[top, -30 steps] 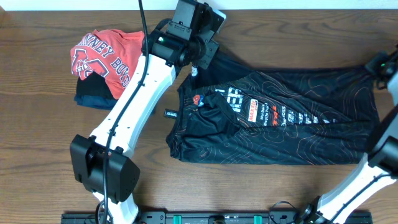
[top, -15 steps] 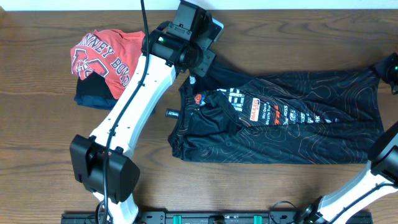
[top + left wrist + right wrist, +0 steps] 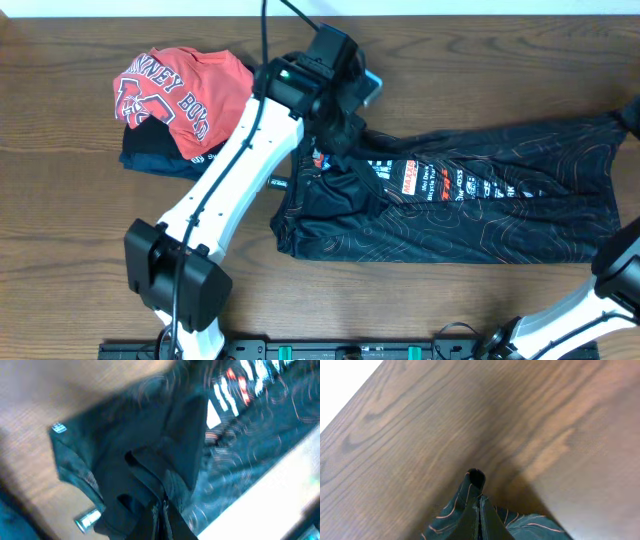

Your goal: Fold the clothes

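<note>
The clothes are one black jersey (image 3: 470, 215) with thin wavy lines and a row of coloured logos, stretched lengthwise across the table. My left gripper (image 3: 345, 125) is over its upper left end and shut on a bunch of the black fabric (image 3: 165, 445). The left wrist view shows the cloth pinched in the gripper (image 3: 162, 517). My right gripper (image 3: 479, 520) is shut on the jersey's far right corner (image 3: 455, 515), held well above the wood. In the overhead view it sits at the frame's right edge, mostly cut off.
A red T-shirt (image 3: 175, 85) with white lettering lies on a folded navy garment (image 3: 150, 160) at the back left. The left arm (image 3: 230, 190) slants across the table's left half. The table's back edge (image 3: 350, 395) runs close behind the right gripper.
The left gripper has moved toward the near side of the table with its bunch of fabric. The right gripper has pulled further right, almost out of the overhead frame. The jersey's upper edge is drawn tighter.
</note>
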